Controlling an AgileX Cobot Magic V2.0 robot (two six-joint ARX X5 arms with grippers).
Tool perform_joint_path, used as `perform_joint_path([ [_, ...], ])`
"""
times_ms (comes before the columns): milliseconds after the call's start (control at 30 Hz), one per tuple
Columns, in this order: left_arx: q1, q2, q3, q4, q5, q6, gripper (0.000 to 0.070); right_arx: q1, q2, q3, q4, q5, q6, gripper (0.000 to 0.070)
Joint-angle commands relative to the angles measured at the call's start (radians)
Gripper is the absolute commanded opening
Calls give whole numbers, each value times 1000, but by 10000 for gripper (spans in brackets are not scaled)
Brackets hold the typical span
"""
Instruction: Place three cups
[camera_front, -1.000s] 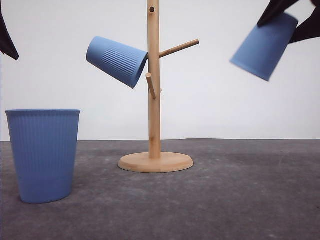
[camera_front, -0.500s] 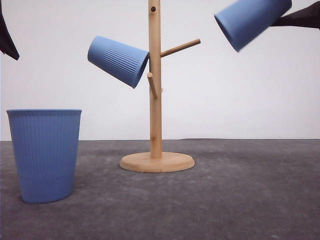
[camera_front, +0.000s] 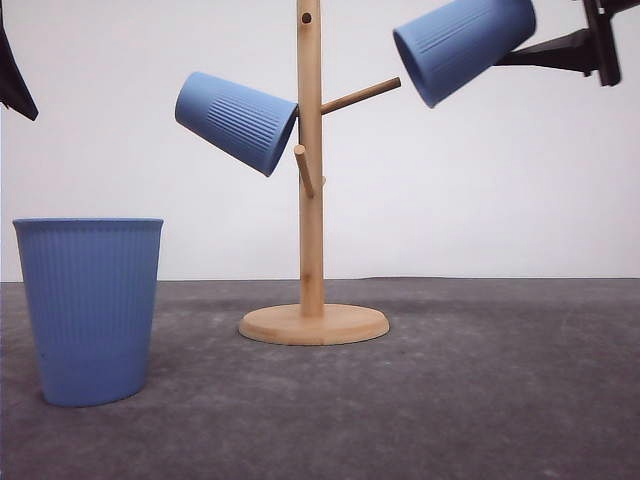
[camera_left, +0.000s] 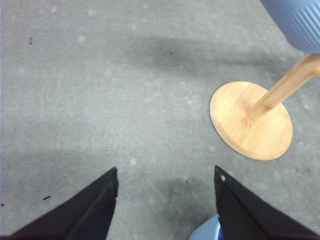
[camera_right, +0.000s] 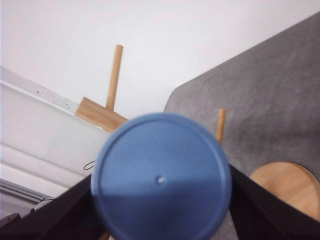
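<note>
Right jaws (camera_right: 160, 210) clamp the light, stiff cup (camera_front: 462, 45) at its base; ribbed walls look grippy. Left jaws (camera_left: 165, 200) gape empty

The right end effector (camera_front: 545, 50) is raised high at the upper right, reaching sideways, its fingers (camera_right: 260, 210) clamped on a cup (camera_front: 463, 45). The left end effector (camera_left: 165, 200) hangs over the table (camera_left: 100, 90), fingers spread apart, holding nothing.

Plain white wall (camera_front: 500, 190) behind grey mottled tabletop (camera_front: 480, 390).
</note>
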Motion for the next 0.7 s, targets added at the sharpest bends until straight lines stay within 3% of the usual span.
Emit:
perform_joint_path([
  [0, -1, 5, 11, 11, -2, 3, 353, 12, 32, 22, 9, 4, 1, 337],
  [667, -1, 5, 11, 11, -2, 3, 353, 166, 189, 61, 68, 130, -78, 338],
])
